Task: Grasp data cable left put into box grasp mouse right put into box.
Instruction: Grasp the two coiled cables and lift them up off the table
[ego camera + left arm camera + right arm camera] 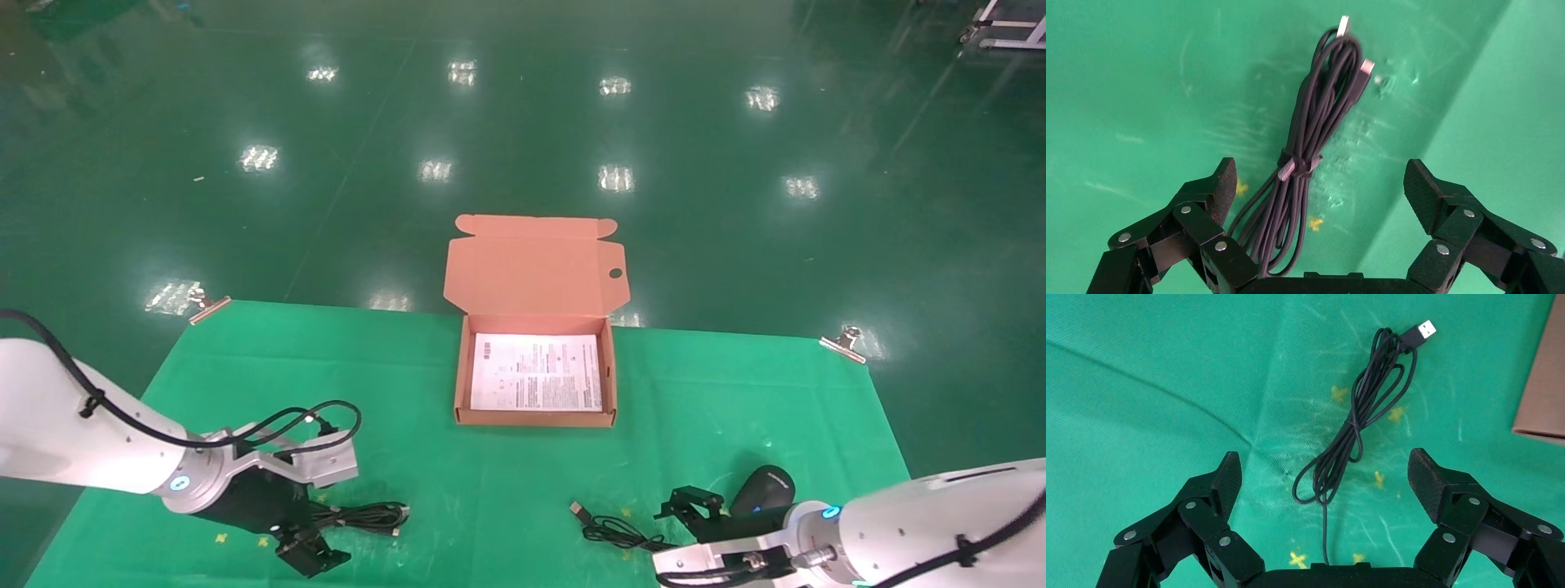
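Left pincer (1318,184) gapes over data cable (1315,135); box (535,420) holds paper (537,371).

Data cable (368,517) lay bundled near left; black mouse (762,490) near right, cord bundled; orange box (535,418) stood open, centre.

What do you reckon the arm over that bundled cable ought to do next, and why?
Probably lower the left gripper a little and close it. Its fingers are open on either side of the data cable, which lies tied in loops on the green cloth. The box is open, holding only a printed sheet. The right gripper is open over the mouse's cord.
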